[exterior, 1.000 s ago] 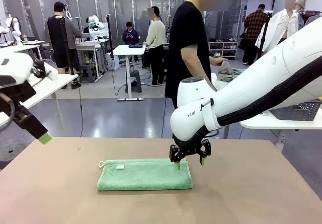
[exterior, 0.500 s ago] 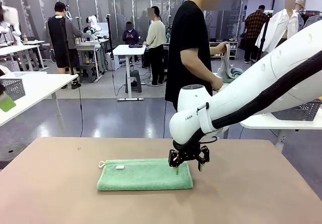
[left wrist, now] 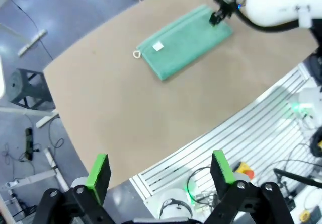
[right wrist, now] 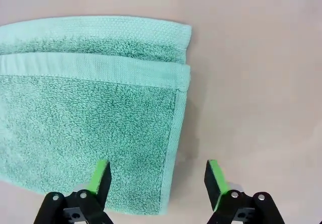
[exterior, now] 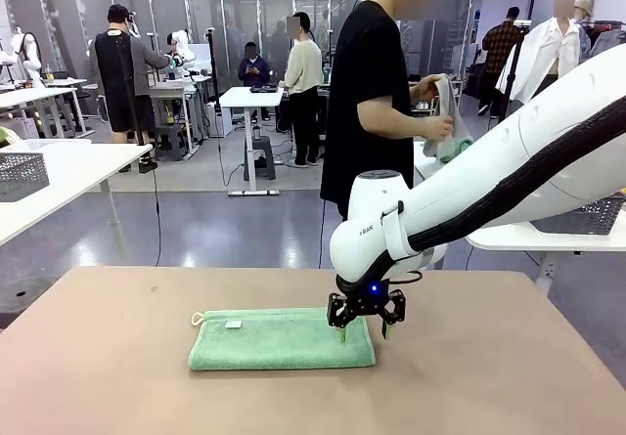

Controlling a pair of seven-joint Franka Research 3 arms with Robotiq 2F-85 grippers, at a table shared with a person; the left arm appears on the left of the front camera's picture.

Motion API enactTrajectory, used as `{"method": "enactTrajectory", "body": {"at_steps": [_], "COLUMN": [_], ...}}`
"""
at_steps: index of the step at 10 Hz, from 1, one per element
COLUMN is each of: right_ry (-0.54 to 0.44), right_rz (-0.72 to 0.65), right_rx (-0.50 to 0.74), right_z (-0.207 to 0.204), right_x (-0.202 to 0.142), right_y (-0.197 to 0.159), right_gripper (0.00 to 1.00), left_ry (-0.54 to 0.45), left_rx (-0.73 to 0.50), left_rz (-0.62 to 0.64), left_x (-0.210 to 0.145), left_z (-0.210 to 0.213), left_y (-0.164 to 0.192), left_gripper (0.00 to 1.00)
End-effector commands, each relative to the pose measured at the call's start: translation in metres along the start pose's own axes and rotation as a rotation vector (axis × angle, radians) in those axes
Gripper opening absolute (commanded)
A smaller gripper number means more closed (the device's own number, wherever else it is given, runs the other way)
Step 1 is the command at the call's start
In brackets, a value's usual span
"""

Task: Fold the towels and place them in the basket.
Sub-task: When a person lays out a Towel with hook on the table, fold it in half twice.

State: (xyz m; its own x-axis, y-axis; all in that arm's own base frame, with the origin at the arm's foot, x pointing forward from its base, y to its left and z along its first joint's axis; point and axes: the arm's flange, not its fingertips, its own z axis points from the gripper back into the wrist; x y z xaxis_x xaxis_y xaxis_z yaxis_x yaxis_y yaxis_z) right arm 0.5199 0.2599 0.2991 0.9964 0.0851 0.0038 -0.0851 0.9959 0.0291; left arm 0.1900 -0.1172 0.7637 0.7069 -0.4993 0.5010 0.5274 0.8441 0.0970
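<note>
Here, towel (right wrist: pixel 90 118) edge btwn R fingers (right wrist: pixel 100 176)

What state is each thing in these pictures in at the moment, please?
Towel: folded, lying flat on the table.
Right gripper: open, astride the towel's right end.
Left gripper: open, empty, high above the table.
Cloth: held up by the person, hanging loose.
</note>
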Motion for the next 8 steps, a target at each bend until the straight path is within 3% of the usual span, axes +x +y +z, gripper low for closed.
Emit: {"method": "enactTrajectory", "body": {"at_steps": [1,2,3,5,6,8], "right_ry": [-0.011,-0.011,-0.009,0.001,0.000,0.001], "right_rz": [-0.014,-0.019,-0.018,-0.016,-0.018,-0.014], "right_rx": [0.018,0.022,0.026,0.028,0.025,0.020], "right_z": [-0.006,-0.006,-0.007,-0.013,-0.013,-0.010], "right_x": [-0.001,-0.002,-0.003,-0.004,-0.004,-0.006], "right_y": [-0.002,-0.003,-0.002,0.000,0.000,0.002], "right_gripper": [0.35,0.13,0.00,0.00,0.05,0.00], "left_ry": [0.002,0.005,-0.018,-0.018,-0.018,-0.018], "left_rx": [0.024,0.022,0.012,0.012,0.012,0.012], "left_rz": [0.020,0.000,0.003,0.003,0.003,0.003], "left_x": [0.011,0.013,0.003,0.003,0.003,0.003], "left_z": [0.016,0.017,0.010,0.010,0.010,0.010], "left_y": [-0.012,-0.016,-0.005,-0.005,-0.005,-0.005], "left_gripper": [1.00,1.00,1.00,1.00,1.00,1.00]}}
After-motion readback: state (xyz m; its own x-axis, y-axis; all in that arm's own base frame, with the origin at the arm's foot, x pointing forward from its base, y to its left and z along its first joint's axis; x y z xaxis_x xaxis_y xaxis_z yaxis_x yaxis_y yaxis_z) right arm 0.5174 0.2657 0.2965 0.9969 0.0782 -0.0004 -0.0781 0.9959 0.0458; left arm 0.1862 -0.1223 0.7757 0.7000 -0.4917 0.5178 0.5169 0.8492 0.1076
